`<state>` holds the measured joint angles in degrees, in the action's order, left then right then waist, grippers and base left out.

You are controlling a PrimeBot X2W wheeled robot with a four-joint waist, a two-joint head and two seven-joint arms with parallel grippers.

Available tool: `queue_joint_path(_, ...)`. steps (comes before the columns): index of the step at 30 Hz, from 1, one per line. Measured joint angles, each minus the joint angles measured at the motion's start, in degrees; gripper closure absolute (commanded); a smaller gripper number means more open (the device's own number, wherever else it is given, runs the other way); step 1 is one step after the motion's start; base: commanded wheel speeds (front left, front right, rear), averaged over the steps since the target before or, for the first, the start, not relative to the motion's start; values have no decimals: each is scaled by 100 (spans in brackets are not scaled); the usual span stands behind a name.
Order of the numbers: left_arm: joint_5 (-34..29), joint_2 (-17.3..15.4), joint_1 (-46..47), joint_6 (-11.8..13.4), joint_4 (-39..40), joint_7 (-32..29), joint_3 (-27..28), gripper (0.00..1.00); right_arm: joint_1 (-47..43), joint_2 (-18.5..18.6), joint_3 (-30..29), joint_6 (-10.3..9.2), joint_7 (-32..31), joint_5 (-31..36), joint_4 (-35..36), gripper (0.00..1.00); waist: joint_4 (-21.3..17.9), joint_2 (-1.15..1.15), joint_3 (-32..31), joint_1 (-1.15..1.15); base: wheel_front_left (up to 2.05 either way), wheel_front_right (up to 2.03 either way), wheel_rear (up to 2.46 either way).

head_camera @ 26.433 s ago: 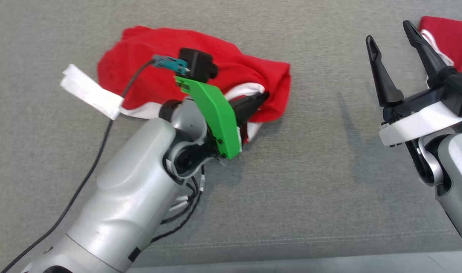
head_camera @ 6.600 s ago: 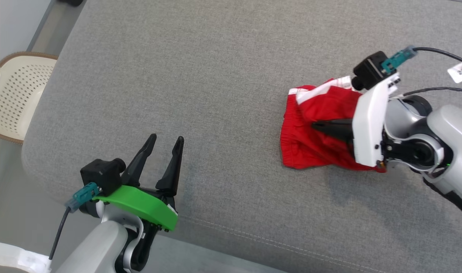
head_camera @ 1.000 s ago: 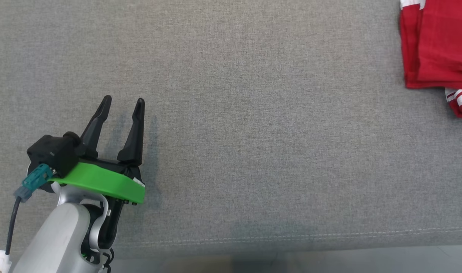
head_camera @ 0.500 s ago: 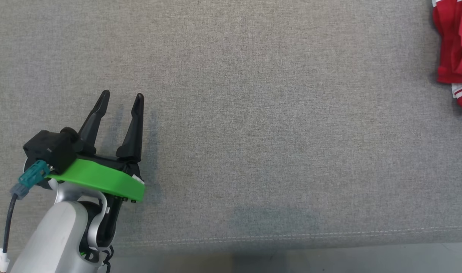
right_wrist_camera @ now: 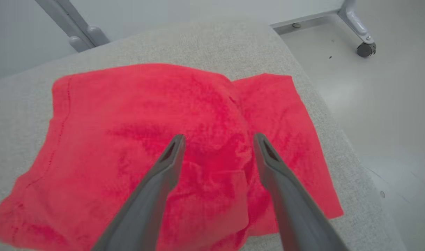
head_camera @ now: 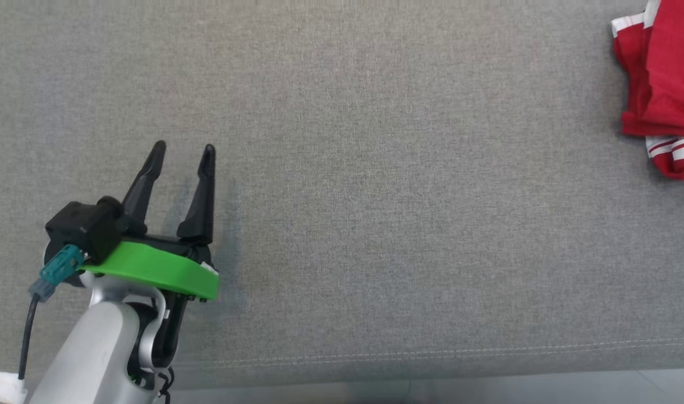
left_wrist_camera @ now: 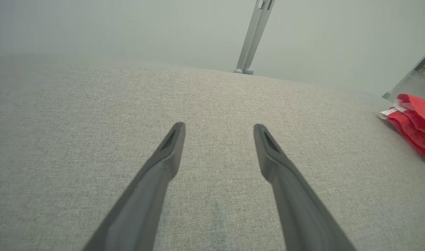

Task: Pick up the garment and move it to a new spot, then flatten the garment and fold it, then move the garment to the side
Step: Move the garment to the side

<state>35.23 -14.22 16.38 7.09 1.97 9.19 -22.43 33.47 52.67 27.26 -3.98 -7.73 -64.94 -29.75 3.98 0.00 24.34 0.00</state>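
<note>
While the left claw (head_camera: 183,147) hangs with its fingers spread wide over the near left of the grey upholstered surface (head_camera: 375,196), the red garment (head_camera: 664,84) lies in folded layers at the far right, well apart from it, with white stripes showing at its lower edge. Seen from the right wrist, the right claw (right_wrist_camera: 219,136) stands wide too, gripping nothing, its fingers above the garment's middle, near the surface's edge beside the floor (right_wrist_camera: 390,104).

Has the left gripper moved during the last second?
No. The left gripper, with its two dark fingers open, keeps the same gap from the grey fabric cushion's front seam.
</note>
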Motion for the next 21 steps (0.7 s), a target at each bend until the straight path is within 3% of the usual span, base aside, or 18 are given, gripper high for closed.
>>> queue_joint_path(5,-323,-38,-272,0,-485,205,481,0,12,-13,-4,166,787,466,564,0,0,0,-329,0,0,0,0)
queue_joint_path(8,-802,-158,-424,0,-834,278,733,0,-2,-301,-33,341,1334,532,957,0,-1,0,-548,0,0,0,0)
queue_joint_path(10,-913,-134,-514,0,-989,350,839,0,-149,-523,-14,339,1671,564,1109,0,4,0,-701,0,0,0,0)
queue_joint_path(15,-1079,-36,-777,0,-1235,356,609,0,-993,-905,202,18,2426,985,1134,0,36,0,-1086,0,0,0,0)
queue_joint_path(21,-1070,10,-1029,0,-1283,405,357,0,-1470,-1500,346,-253,2327,1280,1196,0,69,0,-1436,0,0,0,0)
